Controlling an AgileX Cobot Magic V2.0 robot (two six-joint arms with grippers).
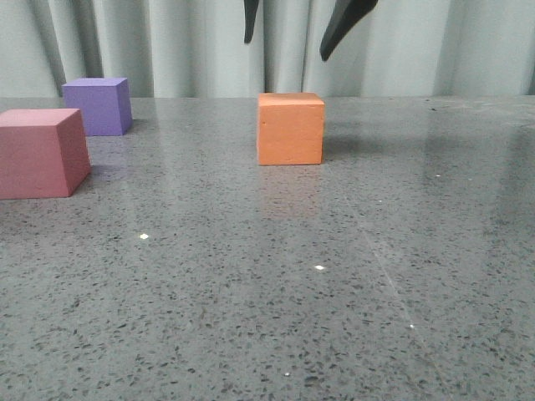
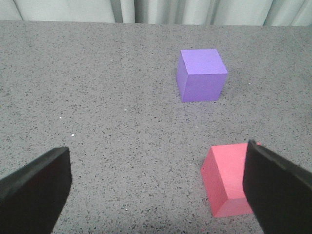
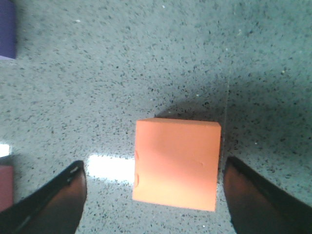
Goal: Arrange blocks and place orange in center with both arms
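The speckled grey surface (image 1: 334,317) carries all three blocks, with a pale curtain (image 1: 167,42) behind it. The pink block (image 1: 40,154) sits at the near left, the purple block (image 1: 99,105) just behind it and a little further in, the two close but apart. The orange block (image 1: 290,129) stands alone near the middle, well apart from both.

The step in hand looks like picking up the orange block. To do it well, the right gripper (image 3: 155,195) should come straight down so its fingers pass either side of the block, which sits slightly turned between them, and close squarely on opposite flat faces; a skewed grip could twist the block.

The right gripper hangs above the orange block, pointing down, jaws apart with the block between them and not touched. In the front view only its two dark fingertips (image 1: 343,29) show, above the block. The left gripper (image 2: 157,190) hovers over the pink block, jaws wide apart, holding nothing.
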